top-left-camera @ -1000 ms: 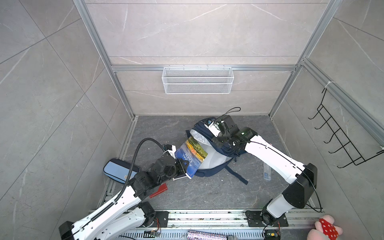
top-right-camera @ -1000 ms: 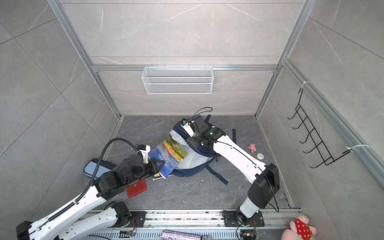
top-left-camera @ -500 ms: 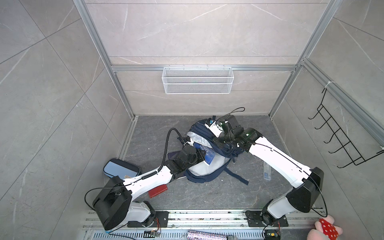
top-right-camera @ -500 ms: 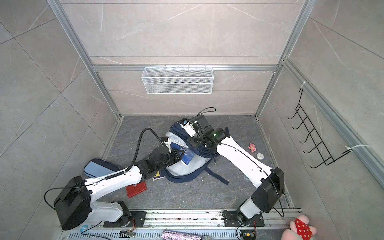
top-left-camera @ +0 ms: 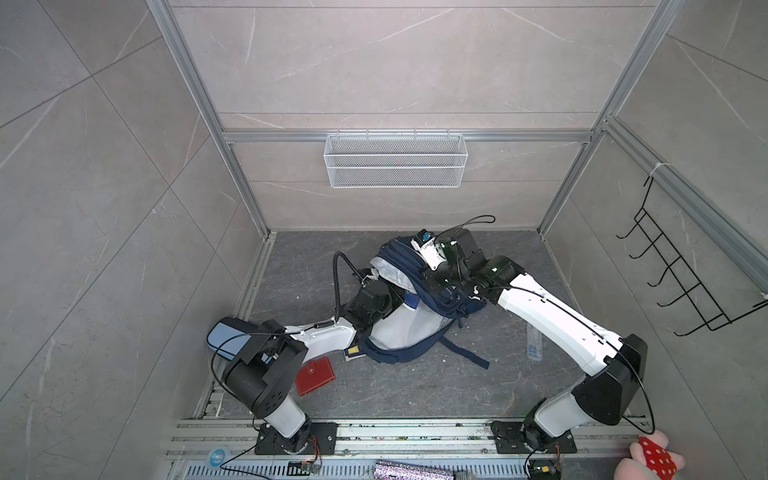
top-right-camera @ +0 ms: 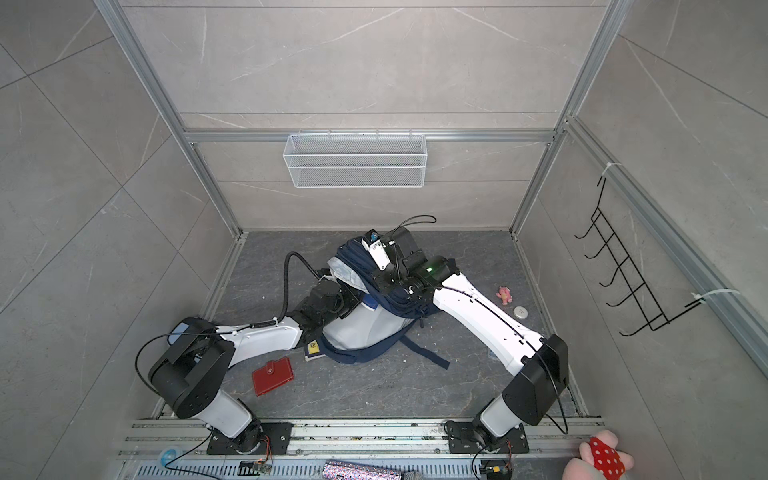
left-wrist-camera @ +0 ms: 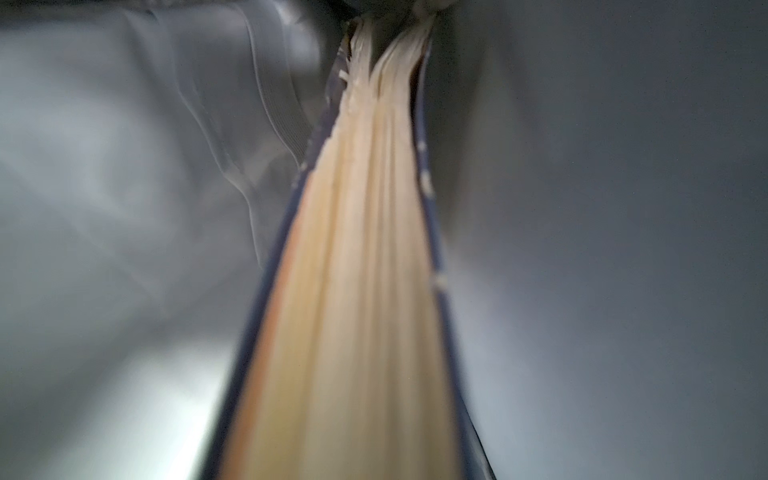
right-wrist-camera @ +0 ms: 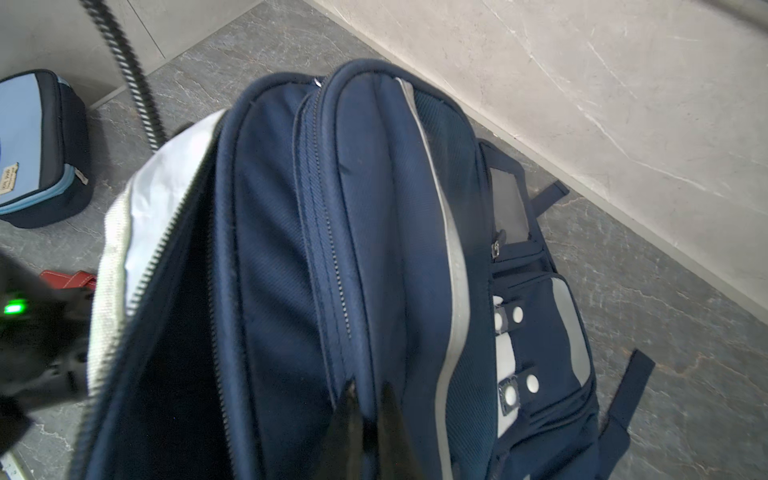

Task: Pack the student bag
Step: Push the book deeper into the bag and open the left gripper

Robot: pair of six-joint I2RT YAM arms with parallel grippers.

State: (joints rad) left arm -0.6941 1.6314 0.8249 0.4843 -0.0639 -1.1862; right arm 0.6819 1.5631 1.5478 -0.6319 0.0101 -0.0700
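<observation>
The student bag [top-left-camera: 415, 328] is a navy backpack with a pale back panel, lying mid-floor with its main zip open. My right gripper [right-wrist-camera: 368, 419] is shut on a navy fold of the bag [right-wrist-camera: 374, 208] beside a zip and holds the top up. My left gripper is hidden inside the bag's mouth; in both top views only its wrist [top-left-camera: 372, 301] shows. It is shut on a blue-covered book [left-wrist-camera: 361, 291], whose cream page edges run between the pale lining walls. One blue corner of the book [top-right-camera: 371, 302] still peeks out of the opening.
A light-blue pencil case [top-left-camera: 226, 334] lies by the left wall and a red wallet [top-left-camera: 314, 376] near the left arm's base. A clear bottle [top-left-camera: 535, 343], a pink toy [top-right-camera: 504, 294] and a white disc [top-right-camera: 520, 311] lie at the right. A wire basket [top-left-camera: 395, 160] hangs on the back wall.
My left arm has pushed forward with the book, from in front of the bag into its open mouth. The right gripper has kept its hold on the bag's top.
</observation>
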